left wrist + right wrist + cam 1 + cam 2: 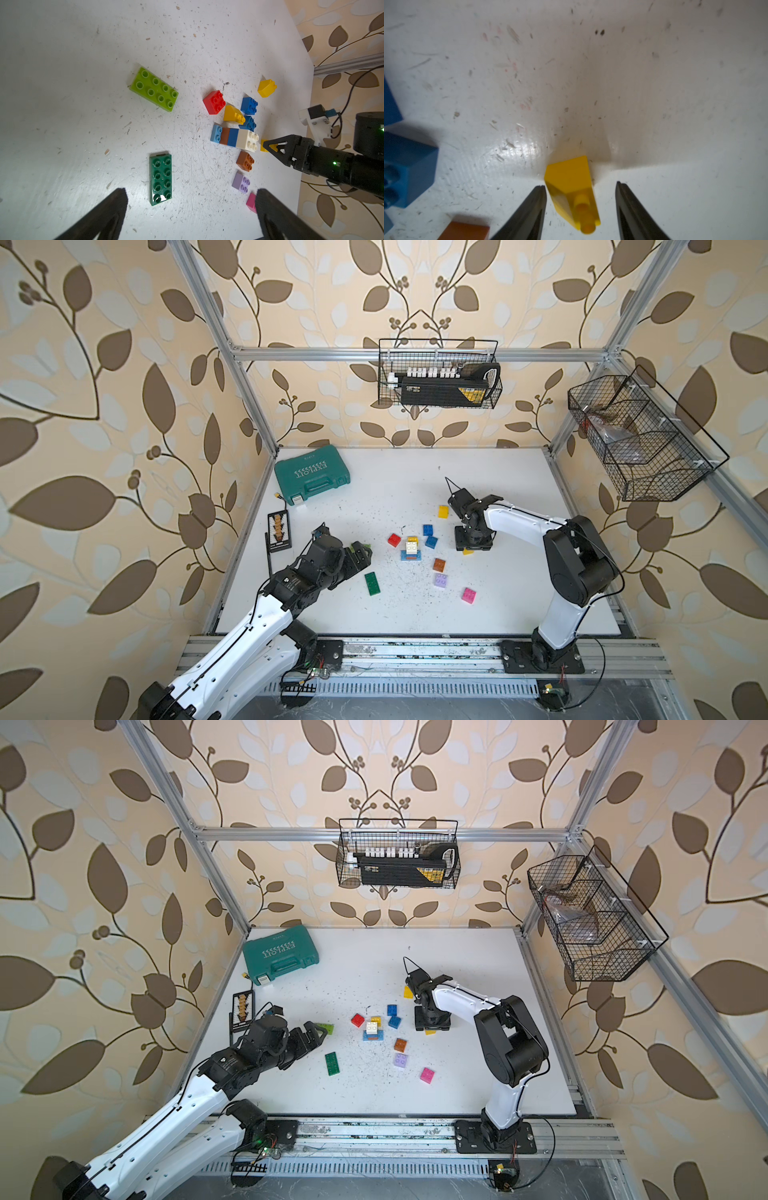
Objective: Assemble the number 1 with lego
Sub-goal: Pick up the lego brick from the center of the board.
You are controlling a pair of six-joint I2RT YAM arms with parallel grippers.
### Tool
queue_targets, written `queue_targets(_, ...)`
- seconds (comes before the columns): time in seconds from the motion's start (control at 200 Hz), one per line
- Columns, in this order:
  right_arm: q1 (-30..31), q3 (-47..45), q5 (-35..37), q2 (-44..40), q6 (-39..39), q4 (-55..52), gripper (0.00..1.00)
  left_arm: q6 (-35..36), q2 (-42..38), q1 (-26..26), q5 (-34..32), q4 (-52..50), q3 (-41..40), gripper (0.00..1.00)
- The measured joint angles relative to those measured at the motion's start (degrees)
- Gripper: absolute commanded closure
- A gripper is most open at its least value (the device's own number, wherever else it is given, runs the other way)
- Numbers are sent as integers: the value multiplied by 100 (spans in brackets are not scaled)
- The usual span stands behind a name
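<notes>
On a white counter [374, 489], the right arm [519, 522] holds its jaws apart on either side of a yellow sloped brick [569, 176] lying on its side, not yet clamped. The left arm [249, 635] has its jaws spread wide and empty near a dark green brick [160, 178]. A short brick stack [411, 549] stands mid-counter among loose bricks [439, 565].

Left end effector [191, 193] spread wide, right end effector [580, 184] pointing down, jaws apart
</notes>
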Motion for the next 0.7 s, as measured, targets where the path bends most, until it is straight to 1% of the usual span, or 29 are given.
queue_targets(0.1,0,0,13,136,83,-61,46,0,0,0,0,2,2,1)
queue_targets(0.32,0,11,9,140,236,-79,52,2,-2,0,0,2,0,1)
queue_targets(0.425,0,11,4,140,350,-120,62,2,-2,0,0,0,0,1)
queue_targets(0.53,0,50,-11,140,466,-199,75,2,-4,0,0,2,0,1)
queue_targets(0.58,0,66,-13,140,557,-212,78,2,-4,0,0,2,2,1)
queue_targets(0.635,0,66,-26,140,601,-229,83,2,-13,0,0,2,0,1)
queue_targets(0.7,0,66,-52,131,678,-247,85,2,-37,0,0,2,0,1)
